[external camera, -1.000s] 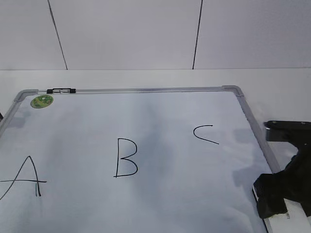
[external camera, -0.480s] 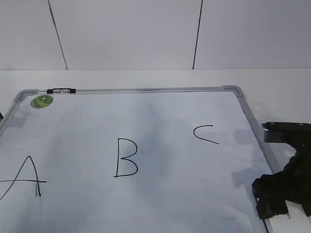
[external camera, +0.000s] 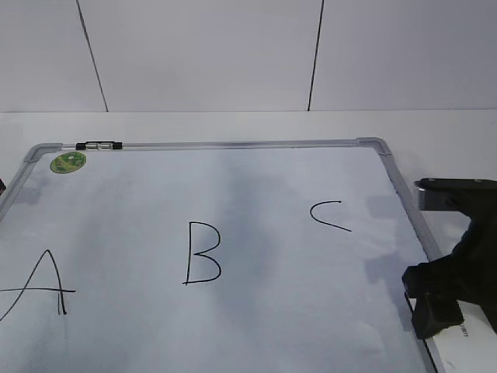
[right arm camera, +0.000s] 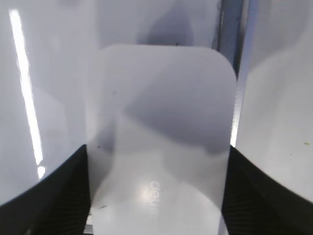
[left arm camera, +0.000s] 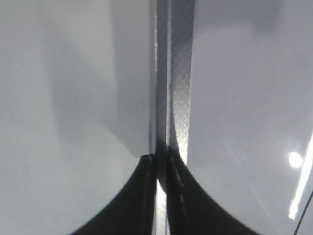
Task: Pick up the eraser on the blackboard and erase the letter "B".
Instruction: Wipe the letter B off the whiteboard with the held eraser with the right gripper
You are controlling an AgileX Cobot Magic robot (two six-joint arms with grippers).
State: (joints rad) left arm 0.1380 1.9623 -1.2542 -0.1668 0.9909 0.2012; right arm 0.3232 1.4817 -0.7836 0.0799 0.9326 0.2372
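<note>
The blackboard (external camera: 248,186) is a white dry-erase board with a grey frame, lying flat. The letter "B" (external camera: 201,252) is drawn in black at its middle. My right gripper (external camera: 446,303) is at the board's right edge, shut on the white eraser (external camera: 460,332). In the right wrist view the eraser (right arm camera: 161,122) fills the space between my right gripper's (right arm camera: 157,154) two dark fingers, which press on its long sides. My left gripper (left arm camera: 161,164) is shut and empty, over the board's grey frame (left arm camera: 168,73). Only its tip shows at the left edge of the exterior view.
An "A" (external camera: 43,284) is drawn left of the "B" and a "C" (external camera: 330,215) to its right. A green round sticker (external camera: 68,162) and a small black-and-silver clip (external camera: 99,144) sit at the board's far left corner. A white wall stands behind the table.
My right gripper has shifted slightly up and farther along the board's right edge with the eraser in it. The letters are unchanged.
</note>
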